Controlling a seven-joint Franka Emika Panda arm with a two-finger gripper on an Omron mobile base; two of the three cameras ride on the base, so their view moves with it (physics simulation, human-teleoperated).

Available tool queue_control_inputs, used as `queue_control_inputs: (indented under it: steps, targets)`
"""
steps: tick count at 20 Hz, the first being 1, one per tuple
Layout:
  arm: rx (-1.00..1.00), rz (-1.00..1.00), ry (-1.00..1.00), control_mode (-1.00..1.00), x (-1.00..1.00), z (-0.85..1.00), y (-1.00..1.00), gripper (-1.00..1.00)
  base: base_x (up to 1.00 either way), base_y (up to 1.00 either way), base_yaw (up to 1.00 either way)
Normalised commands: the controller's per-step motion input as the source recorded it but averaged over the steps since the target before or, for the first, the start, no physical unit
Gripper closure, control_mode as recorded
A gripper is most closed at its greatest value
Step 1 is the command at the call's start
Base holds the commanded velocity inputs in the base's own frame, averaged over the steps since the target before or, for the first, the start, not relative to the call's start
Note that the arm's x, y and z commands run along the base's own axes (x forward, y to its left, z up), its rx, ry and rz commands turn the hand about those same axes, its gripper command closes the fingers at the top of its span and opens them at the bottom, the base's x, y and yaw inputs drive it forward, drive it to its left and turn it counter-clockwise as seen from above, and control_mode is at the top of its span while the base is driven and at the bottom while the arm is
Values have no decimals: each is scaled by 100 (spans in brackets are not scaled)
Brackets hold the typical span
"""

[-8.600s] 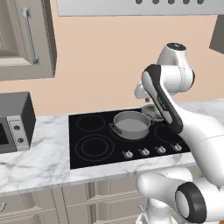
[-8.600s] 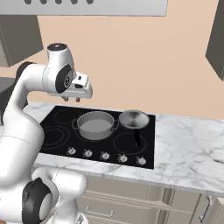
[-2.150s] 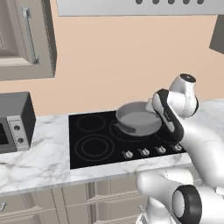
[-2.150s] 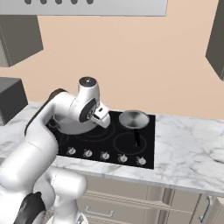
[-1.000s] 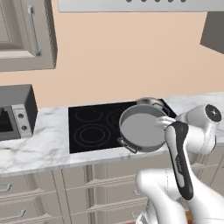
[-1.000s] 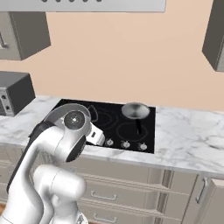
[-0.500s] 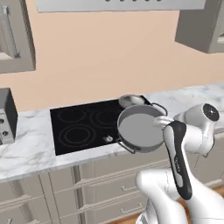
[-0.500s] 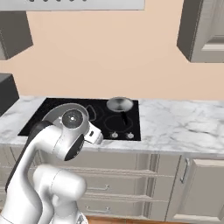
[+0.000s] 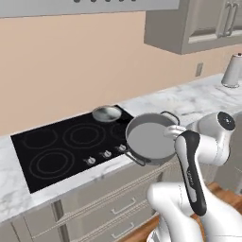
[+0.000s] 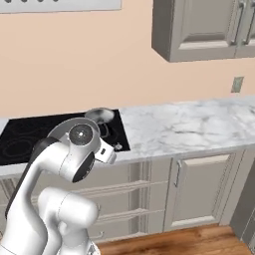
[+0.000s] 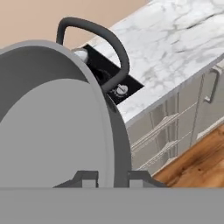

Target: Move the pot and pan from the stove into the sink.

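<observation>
A marble counter (image 9: 198, 106) runs to the right of the stove (image 9: 61, 146), below wall cabinets. The pot (image 9: 150, 139) is held off the stove, tipped on its side in front of the counter edge, its rim pinched by the gripper (image 11: 111, 177). The pan (image 9: 107, 113) is left on the stove's back right burner. The sink is judged to lie further right.

Pot (image 9: 150, 139): we logged it on the stove (image 9: 71, 142) beside the pan (image 9: 107, 113); now off the burner, tilted on its side in the gripper (image 11: 111, 177), out past the counter's front edge. Our base has driven right: microwave gone from sight, paper towel holder (image 9: 233, 70) and wall outlet (image 10: 237, 83) newly in view.
</observation>
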Motion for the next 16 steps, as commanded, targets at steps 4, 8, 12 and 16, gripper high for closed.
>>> queue_control_inputs:
  steps: [4,8,12,16]
  targets:
    - [0,0,0,100,0,0,0,100,0,-20,-46]
    - [0,0,0,100,0,0,0,100,0,-20,-47]
    - [0,0,0,100,0,0,0,100,1,-19,-47]
    - [0,0,0,100,0,0,0,100,1,-18,-48]
